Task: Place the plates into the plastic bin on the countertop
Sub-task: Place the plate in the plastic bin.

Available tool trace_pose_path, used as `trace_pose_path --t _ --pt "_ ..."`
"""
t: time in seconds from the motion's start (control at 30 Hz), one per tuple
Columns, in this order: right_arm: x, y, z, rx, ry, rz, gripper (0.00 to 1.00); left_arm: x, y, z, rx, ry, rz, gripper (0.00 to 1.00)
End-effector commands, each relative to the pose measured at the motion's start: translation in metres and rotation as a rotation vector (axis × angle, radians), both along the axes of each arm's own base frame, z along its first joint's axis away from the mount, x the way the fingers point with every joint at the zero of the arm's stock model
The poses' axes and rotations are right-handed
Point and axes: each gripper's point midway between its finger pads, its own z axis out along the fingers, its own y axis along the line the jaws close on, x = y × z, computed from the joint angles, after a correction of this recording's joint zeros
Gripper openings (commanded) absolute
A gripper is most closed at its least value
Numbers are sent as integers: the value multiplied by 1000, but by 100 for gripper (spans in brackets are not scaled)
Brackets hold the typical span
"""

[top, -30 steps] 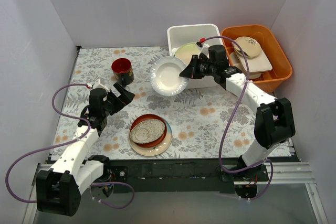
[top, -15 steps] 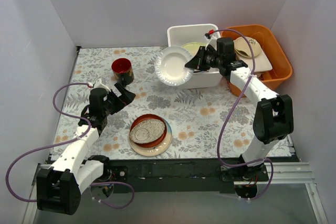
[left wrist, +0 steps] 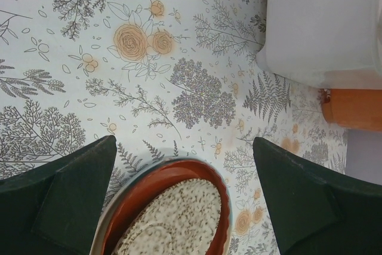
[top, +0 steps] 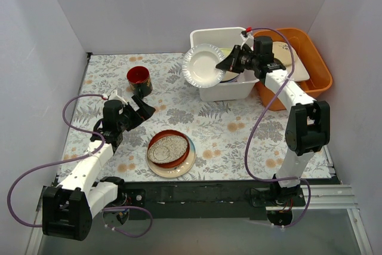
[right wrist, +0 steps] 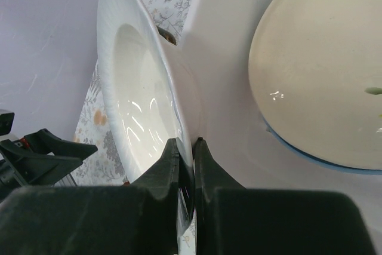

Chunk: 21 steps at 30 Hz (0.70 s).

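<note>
My right gripper point(top: 228, 64) is shut on the rim of a white ribbed plate point(top: 203, 65) and holds it on edge over the left front corner of the white plastic bin point(top: 230, 91). In the right wrist view the pinched plate point(right wrist: 134, 111) stands beside the bin's wall, and a pale cream plate with a blue edge point(right wrist: 325, 76) lies inside the bin. A red-brown plate with a speckled oval dish point(top: 169, 148) sits stacked on a cream plate on the countertop point(top: 239, 129). My left gripper point(top: 143, 107) is open and empty, above and left of that stack point(left wrist: 173, 213).
A small dark-red cup point(top: 138, 79) stands at the back left. An orange tub point(top: 310, 82) with beige and white dishes sits right of the bin. Grey walls close in the left, back and right sides.
My right gripper has carried the white plate up and back to the right, from over the countertop to the bin's left front corner. The left arm has barely moved.
</note>
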Motion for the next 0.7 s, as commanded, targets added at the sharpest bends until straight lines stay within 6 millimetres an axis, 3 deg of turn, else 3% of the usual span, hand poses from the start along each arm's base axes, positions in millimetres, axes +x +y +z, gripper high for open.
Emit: trace_pose_path --t 0.0,0.47,0.67 --pt "18 0 59 83 -156 14 1 0 -3 0 6 -16 -23 98" --pt "48 -31 61 114 -156 -79 1 -1 -4 -7 16 7 -37 98" --pt "65 -43 48 116 -133 -112 1 -1 -4 -8 18 11 -38 98"
